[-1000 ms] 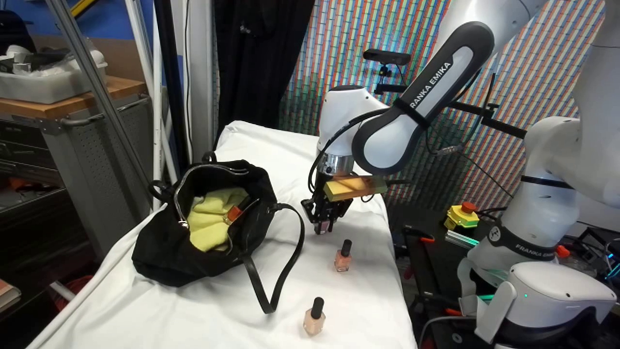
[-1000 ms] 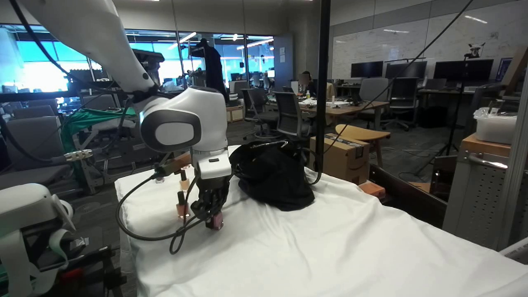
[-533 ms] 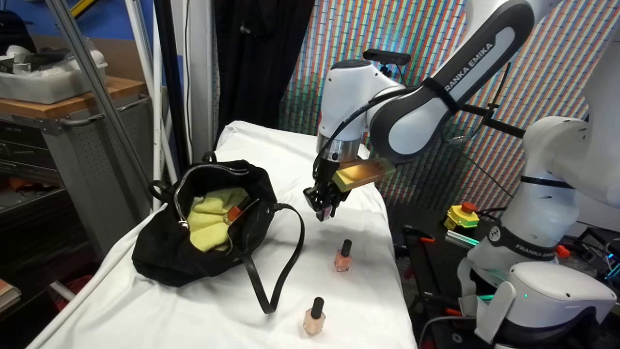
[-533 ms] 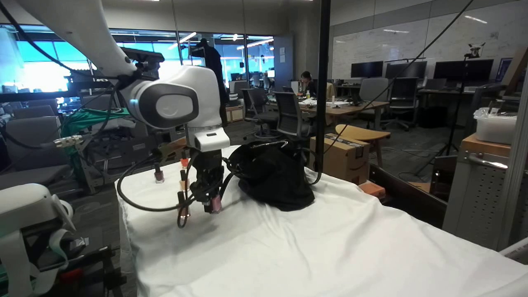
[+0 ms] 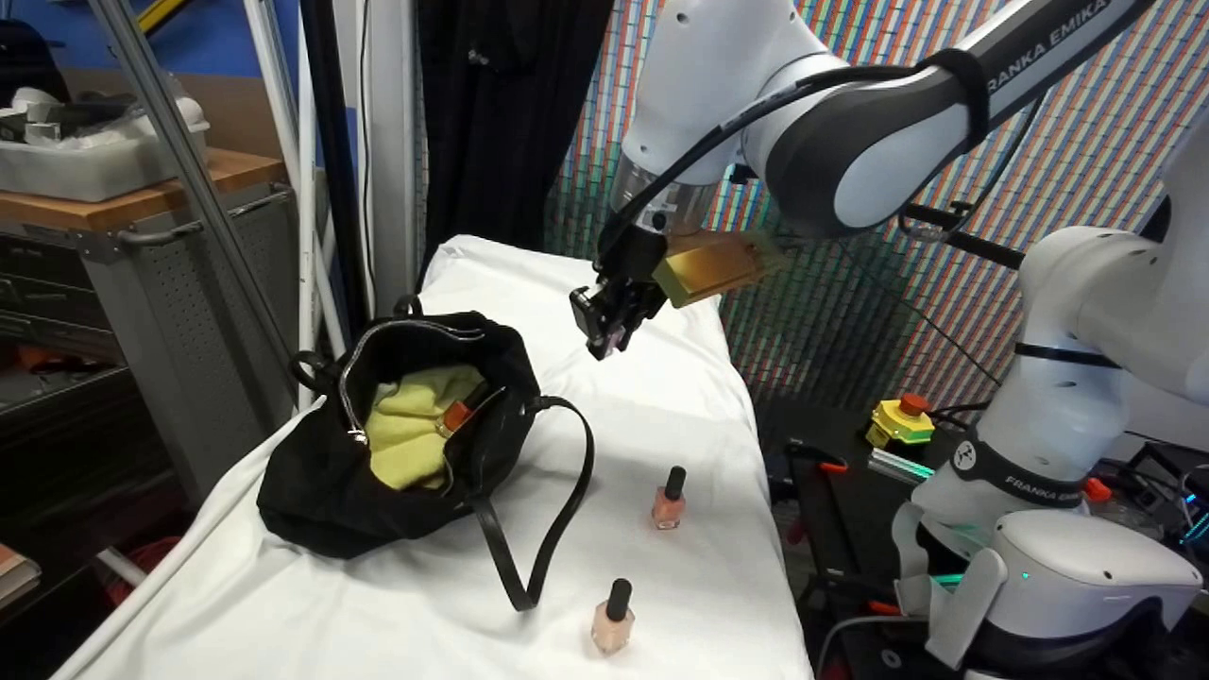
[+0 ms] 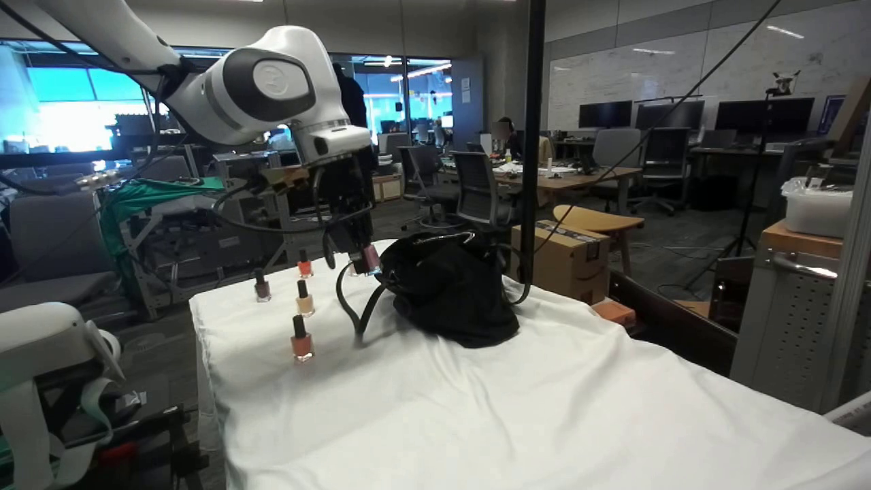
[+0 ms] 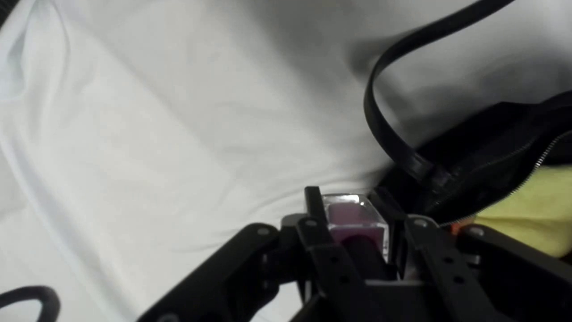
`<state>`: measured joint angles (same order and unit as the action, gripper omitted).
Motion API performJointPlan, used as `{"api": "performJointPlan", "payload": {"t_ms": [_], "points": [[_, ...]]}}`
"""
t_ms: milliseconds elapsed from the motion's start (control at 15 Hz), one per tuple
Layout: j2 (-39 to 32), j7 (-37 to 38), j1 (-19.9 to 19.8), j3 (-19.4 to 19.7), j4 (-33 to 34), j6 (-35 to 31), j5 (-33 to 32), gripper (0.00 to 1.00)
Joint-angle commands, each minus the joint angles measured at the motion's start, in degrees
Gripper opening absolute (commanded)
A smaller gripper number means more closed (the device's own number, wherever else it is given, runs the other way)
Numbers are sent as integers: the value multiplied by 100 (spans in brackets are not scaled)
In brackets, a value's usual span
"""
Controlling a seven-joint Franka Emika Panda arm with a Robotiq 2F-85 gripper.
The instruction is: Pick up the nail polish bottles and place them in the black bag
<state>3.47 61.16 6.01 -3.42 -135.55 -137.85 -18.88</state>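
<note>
The claw (image 7: 347,203) pinches a mauve bottle (image 7: 353,219), aloft near the black bag (image 5: 378,519)! Down on the surface (image 6: 544,408), a coral bottle (image 6: 303,347), peach bottle (image 6: 306,304), red bottle (image 6: 305,269) and dark bottle (image 6: 263,291) stand upright; inside the bag, an orange object (image 5: 457,416), perhaps another bottle, partly hidden.

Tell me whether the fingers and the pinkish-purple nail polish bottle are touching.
Touching. The wrist view shows the pinkish-purple nail polish bottle gripped between the fingers, one against each side of it.
</note>
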Motion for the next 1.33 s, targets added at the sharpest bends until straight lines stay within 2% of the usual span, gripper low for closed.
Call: {"api": "performJointPlan", "payload": {"t_ms": [0, 267, 533, 1000, 1267], "points": [[-229, 149, 16, -316, 609, 159, -478, 15], [-741, 4, 131, -482, 1227, 120, -858, 15], [-1371, -247, 385, -444, 1876, 141, -1019, 15], [-2513, -583, 822, -76, 3166, 143, -1323, 15], [-3059, -896, 986, 200, 3816, 199, -1233, 15]]}}
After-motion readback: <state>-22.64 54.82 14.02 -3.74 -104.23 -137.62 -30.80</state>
